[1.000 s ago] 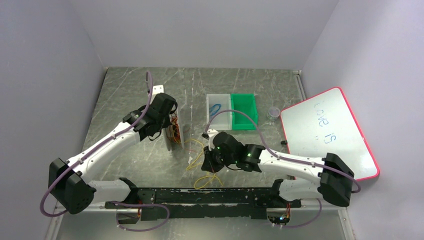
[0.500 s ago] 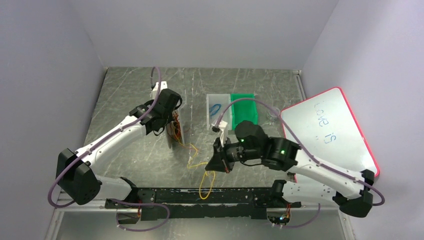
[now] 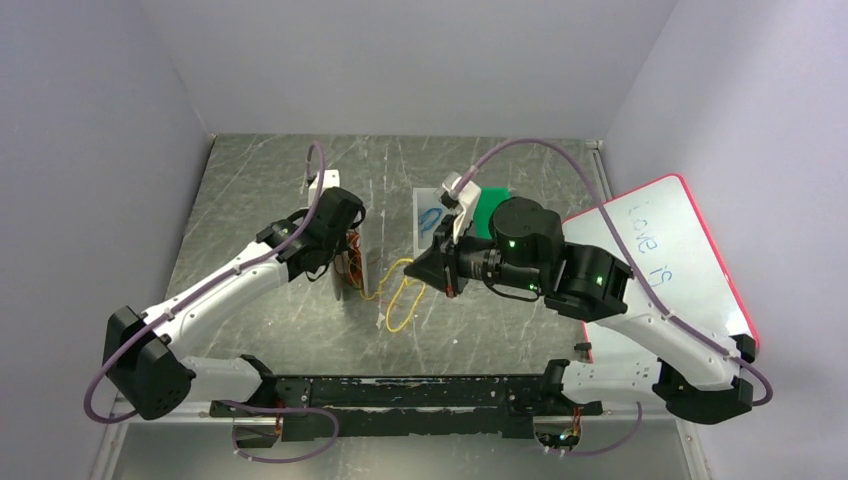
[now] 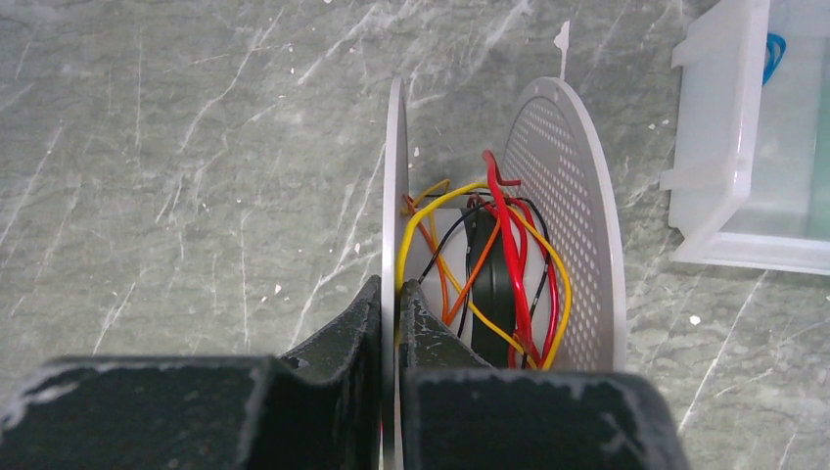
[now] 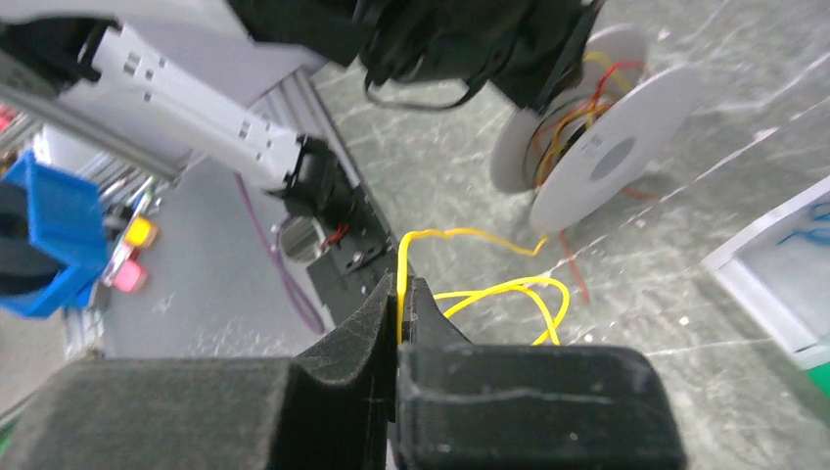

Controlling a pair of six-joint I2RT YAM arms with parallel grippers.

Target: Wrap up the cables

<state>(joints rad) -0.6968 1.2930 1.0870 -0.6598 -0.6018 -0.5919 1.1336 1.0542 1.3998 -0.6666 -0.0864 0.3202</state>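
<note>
A white spool [image 3: 352, 268] stands on edge on the table, with yellow, orange and red cables [image 4: 509, 259] wound loosely round its black core. My left gripper [image 4: 395, 294] is shut on the spool's solid flange [image 4: 394, 186]; the perforated flange [image 4: 577, 186] is to the right. A loose yellow cable [image 3: 400, 298] runs from the spool in loops over the table. My right gripper [image 5: 403, 289] is shut on this yellow cable [image 5: 489, 291], raised just right of the spool [image 5: 607, 157]. In the top view the right gripper [image 3: 430, 268] points left.
A clear bin [image 3: 430, 218] holding a small blue wire coil sits behind the right gripper, beside a green bin [image 3: 490, 208] partly hidden by the right arm. A red-framed whiteboard [image 3: 690, 270] lies at the right. Grey walls close in three sides.
The right arm has lifted and swung toward the back, carrying the yellow cable from the near edge up beside the spool. The left arm has shifted slightly, still holding the spool.
</note>
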